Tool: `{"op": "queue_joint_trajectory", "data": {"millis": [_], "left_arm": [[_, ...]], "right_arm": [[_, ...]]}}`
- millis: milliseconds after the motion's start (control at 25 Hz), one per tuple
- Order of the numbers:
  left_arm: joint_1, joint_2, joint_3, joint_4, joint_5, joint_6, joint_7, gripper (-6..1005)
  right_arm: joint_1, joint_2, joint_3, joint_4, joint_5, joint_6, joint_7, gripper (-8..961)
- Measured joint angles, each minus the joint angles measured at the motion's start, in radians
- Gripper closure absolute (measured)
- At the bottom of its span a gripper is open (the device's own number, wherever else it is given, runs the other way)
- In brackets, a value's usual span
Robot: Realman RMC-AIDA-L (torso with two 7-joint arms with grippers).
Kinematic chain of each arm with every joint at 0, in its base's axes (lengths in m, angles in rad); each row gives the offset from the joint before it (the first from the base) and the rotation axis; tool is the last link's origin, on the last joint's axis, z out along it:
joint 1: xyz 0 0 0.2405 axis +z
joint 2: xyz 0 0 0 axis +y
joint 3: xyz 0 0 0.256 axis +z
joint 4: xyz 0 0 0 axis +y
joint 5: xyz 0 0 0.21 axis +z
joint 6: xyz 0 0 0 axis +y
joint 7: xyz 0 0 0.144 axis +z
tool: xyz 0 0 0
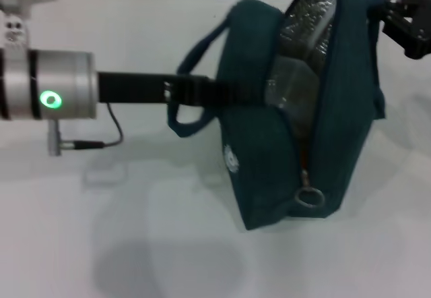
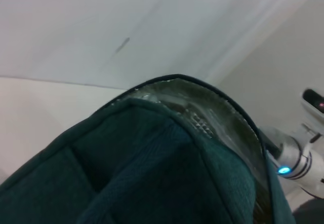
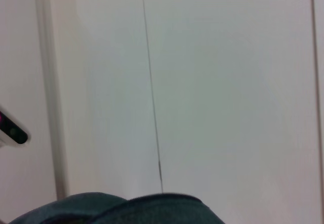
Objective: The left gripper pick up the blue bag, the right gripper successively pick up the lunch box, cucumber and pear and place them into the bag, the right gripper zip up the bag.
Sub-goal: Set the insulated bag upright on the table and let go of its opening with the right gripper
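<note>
The bag stands in the middle of the head view, held up off the white table and tilted, its mouth facing the camera. The zip is undone along most of the front edge, so the flap gapes and the silver foil lining shows from the top down to about the bag's middle. Inside the opening a pale, clear shape sits against the lining; it may be the lunch box, but that cannot be told for certain. No cucumber or pear can be made out in the bag. The ring pull hangs at the low end of the zip, near the bag's bottom corner. A small white logo marks the side panel, and one loop handle droops on the left side.

The left gripper reaches in from the left, level with the handle, at the bag's side. Its fingers merge with the dark fabric, so how far they are parted cannot be told. The left wrist view shows the bag's teal cloth right under the camera and the foil rim behind it.

The right gripper is at the bag's upper right corner, touching the top edge. Its fingers pinch the cloth.
</note>
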Motion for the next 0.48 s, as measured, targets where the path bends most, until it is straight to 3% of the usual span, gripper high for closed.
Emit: {"op": "queue_joint_trajectory", "data": {"millis": [200,480], "left_arm": [[0.009,0.000,0.112,-0.034,-0.025,-0.087,0.006,947],[-0.007,-0.001,0.129,-0.103,-0.033,-0.133,0.022,947]], "right_arm": [[-0.007,-0.011,0.000,0.008,-0.002,-0.002,0.004,885],[0.014,-0.013,0.000,0.023,-0.054,0.009,0.013,885]]}}
